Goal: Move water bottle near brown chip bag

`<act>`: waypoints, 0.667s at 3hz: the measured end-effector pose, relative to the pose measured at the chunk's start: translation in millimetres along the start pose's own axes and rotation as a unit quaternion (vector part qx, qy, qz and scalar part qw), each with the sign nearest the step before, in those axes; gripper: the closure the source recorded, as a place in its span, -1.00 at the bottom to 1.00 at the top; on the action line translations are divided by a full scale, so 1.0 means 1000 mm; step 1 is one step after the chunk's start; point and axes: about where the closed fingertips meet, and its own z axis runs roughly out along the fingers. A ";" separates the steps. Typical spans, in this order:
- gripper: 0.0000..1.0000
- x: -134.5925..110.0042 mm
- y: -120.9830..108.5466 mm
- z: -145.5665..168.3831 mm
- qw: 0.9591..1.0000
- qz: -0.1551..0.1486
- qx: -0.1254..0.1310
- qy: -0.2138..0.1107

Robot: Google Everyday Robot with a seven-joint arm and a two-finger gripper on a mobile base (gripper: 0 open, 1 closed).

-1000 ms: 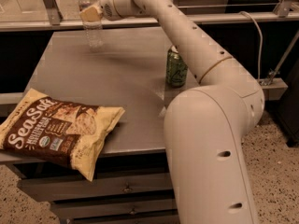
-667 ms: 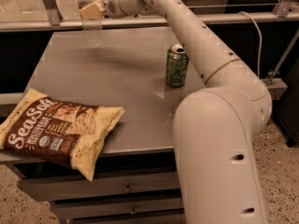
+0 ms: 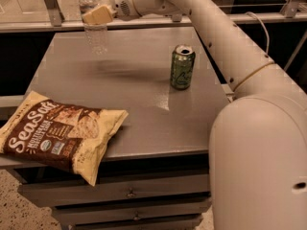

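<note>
The water bottle [image 3: 94,30], clear and ribbed with a white cap, hangs a little above the far left part of the grey table [image 3: 139,75]. My gripper [image 3: 96,15] is shut on its upper body, with a tan finger pad across the front. The brown chip bag [image 3: 55,132] lies flat at the table's front left, hanging partly over the edge. The bottle is well behind the bag, apart from it.
A green drink can [image 3: 182,67] stands upright at the table's right middle. My white arm [image 3: 230,47] reaches across from the right, with its large base in the foreground. Drawers [image 3: 129,193] sit under the table. A metal rail [image 3: 53,6] runs behind.
The gripper and the bottle have shifted slightly right and toward the front, staying lifted above the table. The arm's base has moved right, uncovering more of the table beside the can.
</note>
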 end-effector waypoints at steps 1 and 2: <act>1.00 0.001 0.033 -0.011 1.000 -0.015 -0.027 0.007; 1.00 0.002 0.064 -0.012 0.998 -0.018 -0.056 0.003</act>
